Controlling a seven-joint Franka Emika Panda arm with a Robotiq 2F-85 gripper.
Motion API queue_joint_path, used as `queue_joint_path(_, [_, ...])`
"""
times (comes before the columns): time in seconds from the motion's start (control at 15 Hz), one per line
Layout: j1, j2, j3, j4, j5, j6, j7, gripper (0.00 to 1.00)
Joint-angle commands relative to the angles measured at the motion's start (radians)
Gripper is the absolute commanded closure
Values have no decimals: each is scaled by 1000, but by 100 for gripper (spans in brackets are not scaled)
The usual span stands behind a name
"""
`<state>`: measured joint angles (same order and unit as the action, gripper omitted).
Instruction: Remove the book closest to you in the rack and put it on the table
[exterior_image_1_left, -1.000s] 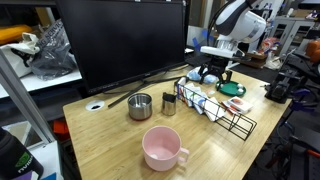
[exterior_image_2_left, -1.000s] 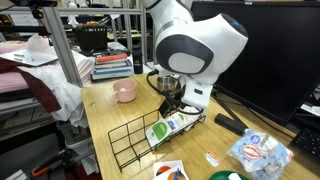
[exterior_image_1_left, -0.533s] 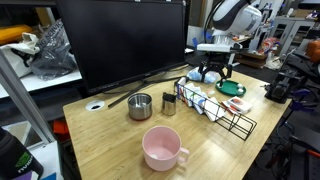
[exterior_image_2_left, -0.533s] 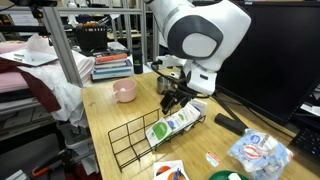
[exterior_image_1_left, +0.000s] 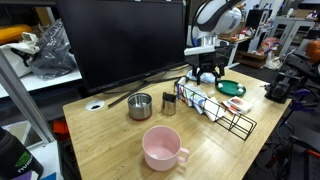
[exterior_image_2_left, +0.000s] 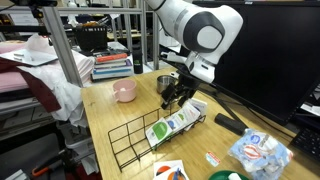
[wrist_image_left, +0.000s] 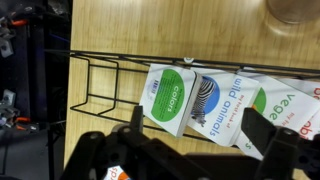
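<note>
Light wood grain runs across the table in an exterior view. The black wire rack lies near the table's far corner, beside a green plate. The books are only a white and green blur at the rack's end nearer the monitor. The gripper hangs just above that end, too small here to judge its jaws. A pink mug and a metal cup stand well apart from the rack.

From the opposite side, in an exterior view, the rack shows empty divider loops toward the camera. The books lean tilted at its far end under the gripper. No cover can be read here.

Only the wrist view gives the writing. In the rack, the green book ends the row and reads "colors". Next to it is a zebra cover with "animals", then "vege", cut off by a dark, blurred finger. The gripper has its jaws spread wide, holding nothing, above the books.
</note>
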<state>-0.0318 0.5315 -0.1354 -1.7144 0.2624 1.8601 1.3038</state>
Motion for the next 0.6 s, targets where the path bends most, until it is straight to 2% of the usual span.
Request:
queue_joint_path(0.0, [-4, 10, 6, 14, -5, -11, 7, 0])
queue_joint_path(0.53, [2, 16, 2, 13, -13, -4, 23, 0])
